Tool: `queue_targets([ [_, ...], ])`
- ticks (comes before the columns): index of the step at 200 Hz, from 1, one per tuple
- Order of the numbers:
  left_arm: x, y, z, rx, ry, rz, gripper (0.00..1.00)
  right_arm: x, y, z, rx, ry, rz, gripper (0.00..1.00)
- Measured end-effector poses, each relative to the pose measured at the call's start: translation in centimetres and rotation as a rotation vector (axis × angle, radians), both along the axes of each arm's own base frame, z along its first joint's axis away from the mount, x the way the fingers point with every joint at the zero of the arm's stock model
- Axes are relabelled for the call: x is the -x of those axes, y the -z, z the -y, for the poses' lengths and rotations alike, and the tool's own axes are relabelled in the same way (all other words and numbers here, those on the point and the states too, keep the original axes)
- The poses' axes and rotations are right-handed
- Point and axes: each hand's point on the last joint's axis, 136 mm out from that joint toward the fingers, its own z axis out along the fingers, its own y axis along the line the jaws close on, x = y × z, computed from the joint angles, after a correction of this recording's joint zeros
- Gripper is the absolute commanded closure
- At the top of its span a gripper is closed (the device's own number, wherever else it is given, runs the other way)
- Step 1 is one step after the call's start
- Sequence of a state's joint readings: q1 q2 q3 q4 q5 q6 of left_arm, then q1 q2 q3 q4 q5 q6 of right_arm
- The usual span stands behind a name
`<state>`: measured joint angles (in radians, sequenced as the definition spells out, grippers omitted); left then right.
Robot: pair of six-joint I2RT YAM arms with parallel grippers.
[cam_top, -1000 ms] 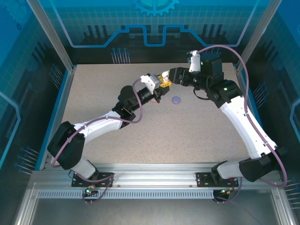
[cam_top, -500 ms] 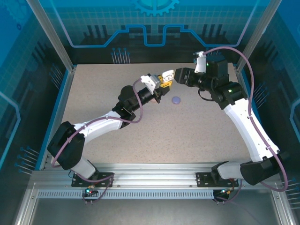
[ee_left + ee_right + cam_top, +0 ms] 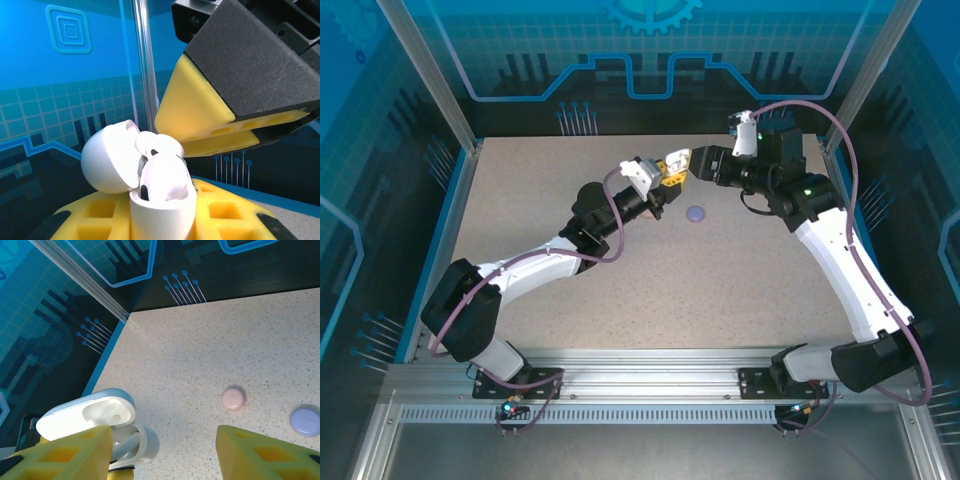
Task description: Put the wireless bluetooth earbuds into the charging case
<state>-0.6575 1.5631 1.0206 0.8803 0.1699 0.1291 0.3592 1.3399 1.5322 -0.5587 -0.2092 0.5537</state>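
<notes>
From above, the left hand (image 3: 667, 178) and right hand (image 3: 682, 160) meet in the upper middle of the frame, with a purple case (image 3: 696, 213) on the table (image 3: 740, 290) just below them. The left wrist camera shows the left hand clamped on a white charging case (image 3: 162, 217) at bottom centre. Its lid is tipped back and two white earbuds (image 3: 162, 175) stand in it, seemingly not pushed home. From the right wrist, the right hand's fingers stand apart and empty, with the open case at lower left and a pink case (image 3: 233, 398) at right.
</notes>
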Motion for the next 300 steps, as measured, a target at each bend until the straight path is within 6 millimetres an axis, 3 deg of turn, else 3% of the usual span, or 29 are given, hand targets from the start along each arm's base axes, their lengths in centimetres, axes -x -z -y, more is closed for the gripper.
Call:
queue_targets([
  [48, 0.0, 0.0, 0.0, 0.000, 0.000, 0.001, 1.00, 0.3, -0.7, 1.1, -0.013, 0.023, 0.017, 0.40],
  [112, 0.0, 0.0, 0.0, 0.000, 0.000, 0.000, 1.00, 1.4, -1.1, -0.8, -0.017, -0.042, 0.025, 0.39],
  [190, -0.1, 0.2, 0.1, -0.005, 0.000, -0.006, 1.00, 0.7, 0.2, -1.6, 0.004, -0.071, 0.003, 0.40],
  [300, -0.2, 0.6, 0.1, -0.010, 0.000, -0.013, 1.00, 0.4, -0.1, 0.0, 0.010, -0.038, 0.016, 0.40],
])
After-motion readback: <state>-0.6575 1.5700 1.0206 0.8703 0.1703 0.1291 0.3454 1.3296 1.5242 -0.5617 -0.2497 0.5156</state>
